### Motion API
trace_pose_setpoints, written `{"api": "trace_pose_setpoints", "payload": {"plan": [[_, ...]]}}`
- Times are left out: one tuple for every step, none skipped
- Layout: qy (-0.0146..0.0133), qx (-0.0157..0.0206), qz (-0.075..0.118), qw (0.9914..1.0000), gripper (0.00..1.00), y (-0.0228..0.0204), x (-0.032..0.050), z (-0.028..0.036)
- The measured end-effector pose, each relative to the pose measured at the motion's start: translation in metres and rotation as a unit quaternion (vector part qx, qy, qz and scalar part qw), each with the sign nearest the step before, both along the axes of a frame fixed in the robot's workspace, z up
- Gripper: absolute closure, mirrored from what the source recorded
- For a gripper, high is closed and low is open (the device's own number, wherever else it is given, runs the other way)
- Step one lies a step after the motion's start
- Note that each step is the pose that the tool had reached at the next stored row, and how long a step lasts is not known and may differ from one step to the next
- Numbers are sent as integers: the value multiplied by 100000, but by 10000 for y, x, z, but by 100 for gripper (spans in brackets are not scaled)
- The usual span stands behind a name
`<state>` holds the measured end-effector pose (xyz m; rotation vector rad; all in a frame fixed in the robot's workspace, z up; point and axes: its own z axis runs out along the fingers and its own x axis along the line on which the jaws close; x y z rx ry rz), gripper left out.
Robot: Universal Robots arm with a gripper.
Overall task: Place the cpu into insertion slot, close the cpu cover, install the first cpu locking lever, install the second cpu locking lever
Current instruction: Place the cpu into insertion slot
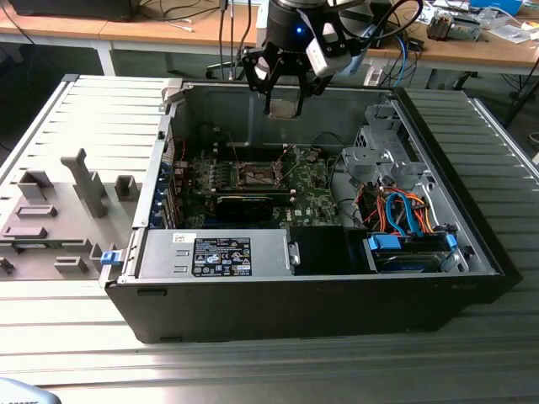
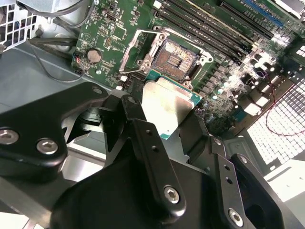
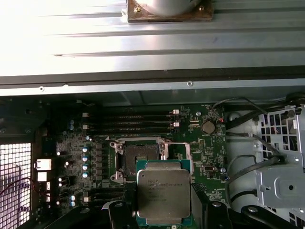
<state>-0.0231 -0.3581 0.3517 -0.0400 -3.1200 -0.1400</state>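
Note:
My gripper [image 1: 284, 108] hangs over the inside of the open computer case, shut on the cpu [image 3: 164, 193], a flat square silver chip with green edges. In both wrist views the chip sits between the black fingers [image 2: 143, 138], above and just to one side of the insertion slot [image 3: 139, 155]. The insertion slot [image 2: 178, 58] is an uncovered square socket with a dark centre on the green board [image 1: 307, 181]. The cpu cover [image 2: 125, 57], a thin metal frame, stands swung up beside the socket. The chip is well above the board and touches nothing else.
A long black card [image 1: 244, 202] lies just in front of the socket. At the exterior view's right are a metal drive cage [image 1: 379, 151] and orange and blue cables [image 1: 404, 210]. The case walls [image 1: 160, 168] ring the board. A grey fixture tray [image 1: 59, 210] lies outside the case.

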Motion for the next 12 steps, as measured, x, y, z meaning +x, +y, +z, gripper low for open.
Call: {"api": "trace_pose_setpoints", "payload": {"plan": [[0, -2, 1, 100000, 46, 0, 0, -1], [-1, 0, -2, 100000, 46, 0, 0, -4], [-1, -3, 1, 100000, 46, 0, 0, -5], [-1, -1, -1, 100000, 46, 0, 0, -6], [-2, -1, 1, 100000, 46, 0, 0, -8], [1, -3, -1, 100000, 46, 0, 0, -9], [-3, -1, 0, 100000, 46, 0, 0, -12], [0, 0, -1, 100000, 46, 0, 0, -15], [-3, -1, 0, 100000, 46, 0, -1, -18], [-2, -1, -2, 100000, 46, 0, -1, -19], [-1, 0, 0, 100000, 46, 0, -1, -21], [-1, -1, 0, 100000, 46, 0, -1, -22]]}}
